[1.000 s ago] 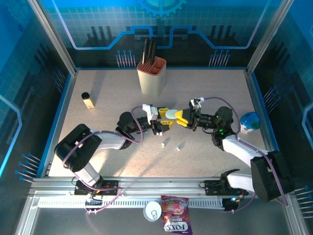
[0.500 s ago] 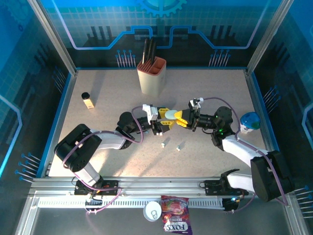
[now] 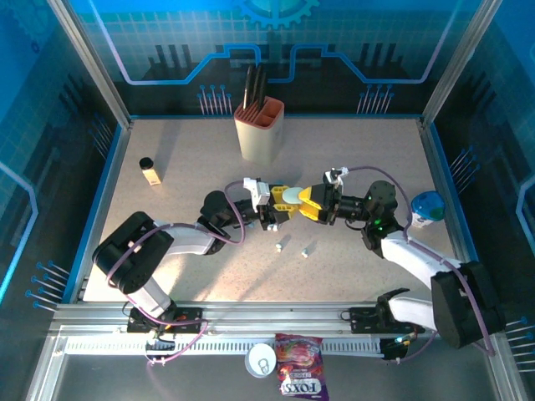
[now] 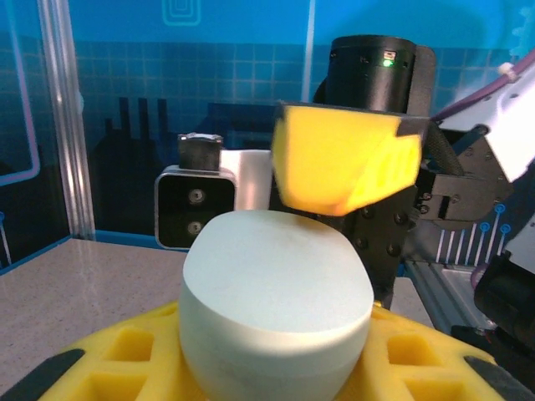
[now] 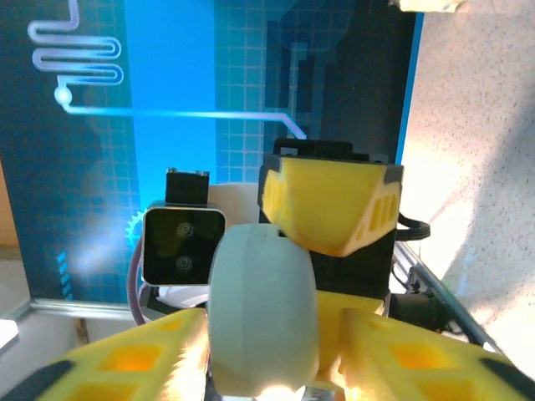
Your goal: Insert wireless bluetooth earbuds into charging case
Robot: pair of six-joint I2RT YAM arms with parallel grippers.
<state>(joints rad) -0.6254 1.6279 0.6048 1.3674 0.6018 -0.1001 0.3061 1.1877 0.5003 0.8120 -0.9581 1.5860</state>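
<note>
A pale teal pebble-shaped charging case point(image 3: 290, 195) hangs above the table's middle, lid closed, where both grippers meet. My left gripper point(image 3: 282, 205) is shut on it; in the left wrist view the case point(image 4: 276, 292) is wedged between its yellow fingers point(image 4: 125, 351). My right gripper point(image 3: 308, 203) faces it from the right, open, its fingers point(image 5: 418, 355) standing either side of the case point(image 5: 263, 309) with a gap on the right. Two tiny white earbuds point(image 3: 278, 246) point(image 3: 306, 251) lie on the table below the grippers.
A beige knife block point(image 3: 260, 125) stands at the back centre. A small dark-capped bottle point(image 3: 150, 171) is at the left, a blue-and-white tub point(image 3: 427, 209) at the right edge. A sweets packet point(image 3: 299, 380) and a white lid point(image 3: 261, 359) lie off the table's front.
My right gripper's jaws have spread apart. The left gripper and the case have stayed put.
</note>
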